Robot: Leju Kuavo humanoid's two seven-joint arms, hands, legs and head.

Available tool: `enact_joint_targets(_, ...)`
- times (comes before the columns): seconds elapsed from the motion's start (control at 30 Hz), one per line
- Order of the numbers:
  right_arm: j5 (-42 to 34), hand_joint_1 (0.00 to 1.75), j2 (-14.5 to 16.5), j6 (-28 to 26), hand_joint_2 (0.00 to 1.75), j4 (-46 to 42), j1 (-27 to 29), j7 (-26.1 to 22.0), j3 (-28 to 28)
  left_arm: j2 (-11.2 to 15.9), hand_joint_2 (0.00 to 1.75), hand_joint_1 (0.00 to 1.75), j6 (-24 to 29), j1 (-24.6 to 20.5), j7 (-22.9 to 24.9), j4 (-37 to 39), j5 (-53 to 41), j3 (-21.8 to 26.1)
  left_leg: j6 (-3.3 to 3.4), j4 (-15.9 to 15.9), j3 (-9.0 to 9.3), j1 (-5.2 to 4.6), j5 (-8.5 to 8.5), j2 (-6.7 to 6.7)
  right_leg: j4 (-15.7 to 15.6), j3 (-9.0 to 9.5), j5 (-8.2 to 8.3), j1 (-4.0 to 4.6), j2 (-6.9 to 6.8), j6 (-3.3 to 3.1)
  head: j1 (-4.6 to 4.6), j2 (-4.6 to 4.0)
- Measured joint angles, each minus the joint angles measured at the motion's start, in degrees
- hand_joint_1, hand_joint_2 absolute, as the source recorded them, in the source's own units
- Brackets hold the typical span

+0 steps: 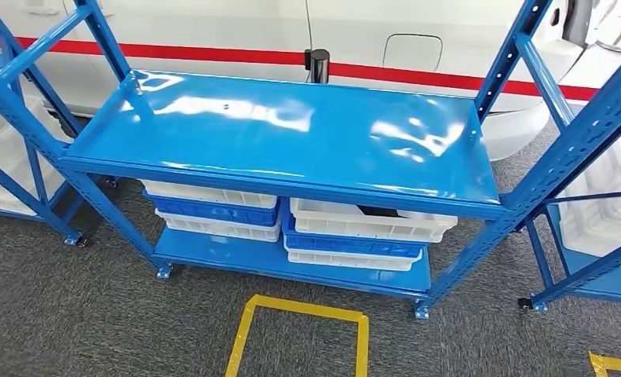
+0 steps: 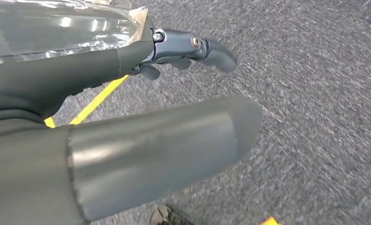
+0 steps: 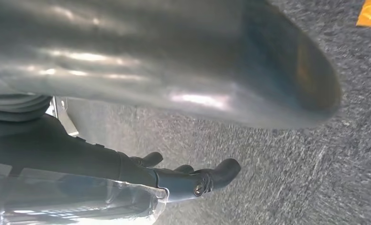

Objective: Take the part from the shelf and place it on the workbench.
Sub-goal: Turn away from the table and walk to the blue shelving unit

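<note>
Yellow floor tape (image 1: 303, 330), blue shelf (image 1: 291, 133) behind.

I see bright, even overhead light; white glare streaks the blue shelf top (image 1: 291, 133), frame centre. Wrist views: carpet (image 2: 314, 117) motion-blurred, near thumb (image 3: 174, 56) defocused.

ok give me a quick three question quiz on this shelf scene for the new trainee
1. True or false: a white bin stands on the top board of the shelf.
2. Where does the dark item lie?
A. in the top white bin of the right stack
B. in the top bin of the left stack
C. on the carpet
3. Fill in: the tape square on the carpet in front of the shelf is ___.

Key: 1 false, the top board is bare; 2 A; 3 yellow.
</note>
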Motion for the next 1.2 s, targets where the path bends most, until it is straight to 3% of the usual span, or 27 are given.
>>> enact_joint_targets(0.03, -0.14, 0.0, -0.05, 0.15, 0.0, 0.07, -0.02, -0.22, -0.15, -0.07, 0.0, 0.0, 0.01, -0.12, 0.16, 0.02, -0.1, -0.06, -0.35, 0.4, 0.07, 0.21, -0.5, -0.55, -0.07, 0.12, 0.1, -0.2, 0.67, -0.36, 0.0, 0.0)
enact_joint_targets(0.07, -0.26, 0.0, -0.11, 0.23, 0.0, 0.13, -0.08, -0.39, -0.3, -0.1, 0.0, 0.0, 0.0, -0.17, 0.22, 0.03, -0.26, -0.11, -0.65, 1.76, -0.36, 0.4, -1.65, -1.91, -0.15, 0.24, 0.29, -0.43, 1.36, -0.83, -0.09, 0.0)
enact_joint_targets(0.13, -0.55, 0.0, -0.2, 0.24, 0.0, 0.2, -0.2, -0.8, -0.59, -0.11, 0.0, 0.0, -0.14, -0.07, 0.15, 0.09, -0.58, -0.16, -1.0, 8.31, -3.19, 0.66, -5.83, -5.71, -0.19, 0.12, 0.56, -0.58, 2.76, -1.5, -0.23, 0.0)
enact_joint_targets(0.2, -0.91, 0.0, -0.25, 0.15, 0.0, 0.3, -0.21, -1.28, -0.92, -0.04, 0.0, 0.0, -0.38, 0.12, 0.04, 0.18, -0.79, -0.19, -1.06, 15.66, -6.79, 0.69, -9.02, -7.35, -0.15, -0.09, 0.66, -0.35, 4.33, -1.81, -0.24, 0.0)
enact_joint_targets(0.23, -1.11, 0.0, -0.26, 0.03, 0.0, 0.36, -0.15, -1.49, -1.12, 0.02, 0.0, 0.0, -0.52, 0.18, -0.03, 0.22, -0.88, -0.22, -1.0, 16.84, -7.51, 0.7, -8.82, -7.53, -0.11, -0.08, 0.69, -0.26, 5.18, -1.85, -0.24, 0.0)
enact_joint_targets(0.27, -1.28, 0.0, -0.27, -0.1, 0.0, 0.4, -0.12, -1.7, -1.34, 0.1, 0.0, 0.0, -0.64, 0.2, -0.14, 0.25, -1.01, -0.26, -0.88, 15.5, -7.05, 0.71, -7.27, -7.72, -0.06, 0.0, 0.69, -0.2, 6.09, -1.84, -0.23, 0.0)
enact_joint_targets(0.3, -1.4, 0.0, -0.27, -0.21, 0.0, 0.44, -0.11, -1.87, -1.57, 0.18, 0.0, 0.0, -0.72, 0.2, -0.24, 0.26, -1.1, -0.3, -0.71, 12.24, -5.67, 0.75, -4.95, -8.17, 0.0, 0.1, 0.69, -0.19, 6.97, -1.82, -0.23, 0.0)
enact_joint_targets(0.37, -1.46, 0.0, -0.26, -0.33, 0.0, 0.48, -0.24, -2.12, -1.87, 0.32, 0.0, 0.0, -0.76, 0.2, -0.37, 0.28, -1.25, -0.35, -0.36, 4.55, -2.39, 0.93, -1.1, -10.84, 0.21, 0.07, 0.68, -0.04, 8.44, -1.66, -0.25, 0.0)
enact_joint_targets(0.43, -1.53, 0.0, -0.25, -0.5, 0.0, 0.5, -0.37, -2.32, -2.06, 0.44, 0.0, 0.0, -0.8, 0.17, -0.49, 0.31, -1.33, -0.38, -0.07, 1.39, -1.19, 0.88, -0.24, -12.5, 0.36, -0.47, 0.8, 0.17, 9.59, -1.12, -0.22, 0.0)
enact_joint_targets(0.5, -1.81, 0.0, -0.29, -0.91, 0.0, 0.54, -0.29, -2.68, -2.35, 0.48, 0.0, 0.0, -0.85, 0.07, -0.68, 0.34, -1.48, -0.44, 0.58, 1.07, -1.17, 0.52, -0.14, -11.4, 0.26, -1.19, 1.09, 0.19, 10.73, -0.22, -0.21, 0.0)
enact_joint_targets(0.57, -1.71, 0.0, -0.39, -1.64, 0.0, 0.59, -0.2, -3.58, -2.69, 0.45, 0.0, 0.0, -0.86, -0.02, -0.83, 0.36, -1.6, -0.57, 1.65, 0.44, -1.04, 0.43, 0.36, -10.04, 1.72, -2.27, 0.38, 0.18, 9.22, 0.14, -0.09, 0.0)
enact_joint_targets(0.6, -1.28, 0.0, -0.44, -2.01, 0.0, 0.62, -0.27, -3.98, -2.8, 0.44, 0.0, 0.0, -0.86, -0.01, -0.87, 0.37, -1.63, -0.63, 2.08, 0.11, -1.02, 0.5, 0.6, -9.31, 4.0, -3.43, -0.85, 0.28, 7.62, 0.0, 0.07, 0.0)
enact_joint_targets(0.67, -0.24, 0.0, -0.54, -2.46, 0.0, 0.66, -0.49, -4.06, -2.83, 0.48, 0.0, 0.0, -0.84, 0.06, -0.89, 0.41, -1.61, -0.67, 2.47, -0.05, -1.14, 0.38, 0.74, -7.94, 11.56, -7.13, -4.47, 0.27, 4.76, -0.48, 0.34, 0.0)
enact_joint_targets(0.73, 0.28, 0.0, -0.75, -2.53, 0.0, 0.69, -0.52, -3.83, -2.81, 0.5, 0.0, 0.0, -0.85, 0.11, -0.88, 0.47, -1.57, -0.68, 2.45, -0.01, -1.26, 0.29, 0.73, -6.82, 17.13, -9.49, -6.46, 0.15, 4.14, -0.08, 0.33, 0.0)
enact_joint_targets(0.77, 0.41, 0.0, -0.87, -2.54, 0.0, 0.69, -0.44, -4.05, -2.81, 0.5, 0.0, 0.0, -0.86, 0.1, -0.89, 0.5, -1.53, -0.69, 2.42, 0.01, -1.26, 0.28, 0.72, -6.49, 16.65, -8.88, -6.09, 0.09, 4.06, 0.42, 0.35, 0.0)
enact_joint_targets(0.8, 0.52, 0.0, -1.03, -2.55, 0.0, 0.7, -0.38, -4.35, -2.81, 0.49, 0.0, 0.0, -0.86, 0.09, -0.9, 0.52, -1.49, -0.69, 2.35, 0.03, -1.2, 0.29, 0.7, -6.24, 13.84, -7.08, -4.97, -0.02, 3.93, 0.99, 0.35, 0.0)
enact_joint_targets(0.87, 0.62, 0.0, -1.25, -2.56, 0.0, 0.7, -0.43, -4.97, -2.81, 0.45, 0.0, 0.0, -0.85, 0.06, -0.9, 0.57, -1.44, -0.69, 1.97, 0.13, -1.01, 0.19, 0.56, -5.95, 5.06, -2.03, -2.19, -0.23, 3.37, 1.68, 0.37, 0.0)
enact_joint_targets(0.93, 0.62, 0.0, -1.31, -2.61, 0.0, 0.7, -0.54, -5.3, -2.81, 0.5, 0.0, 0.0, -0.83, 0.05, -0.93, 0.63, -1.44, -0.69, 1.71, 0.37, -0.9, -0.11, 0.24, -5.85, 0.13, 0.72, -0.64, -0.39, 2.99, 1.29, 0.27, 0.0)
enact_joint_targets(1.0, 0.6, 0.0, -1.31, -2.67, 0.0, 0.7, -0.56, -5.44, -2.81, 0.6, 0.0, 0.0, -0.81, 0.05, -0.96, 0.68, -1.44, -0.7, 2.03, 0.51, -0.9, -0.2, 0.2, -5.89, -0.26, 1.04, -0.29, -0.38, 3.04, 0.77, 0.15, 0.0)
enact_joint_targets(1.07, 0.59, 0.0, -1.34, -2.69, 0.0, 0.7, -0.55, -5.47, -2.81, 0.64, 0.0, 0.0, -0.81, 0.05, -0.97, 0.71, -1.44, -0.7, 2.18, 0.37, -0.87, -0.02, 0.42, -5.95, -0.21, 1.05, -0.28, -0.17, 3.04, 0.71, 0.14, 0.0)
enact_joint_targets(1.2, 0.51, 0.0, -1.44, -2.73, 1.75, 0.7, -0.57, -5.65, -2.81, 0.63, 1.75, 0.0, -0.81, 0.05, -0.97, 0.76, -1.45, -0.69, 1.59, -0.06, -0.79, 0.25, 0.65, -5.97, -0.2, 0.91, -0.25, 0.21, 3.04, 0.16, 0.14, 0.0)
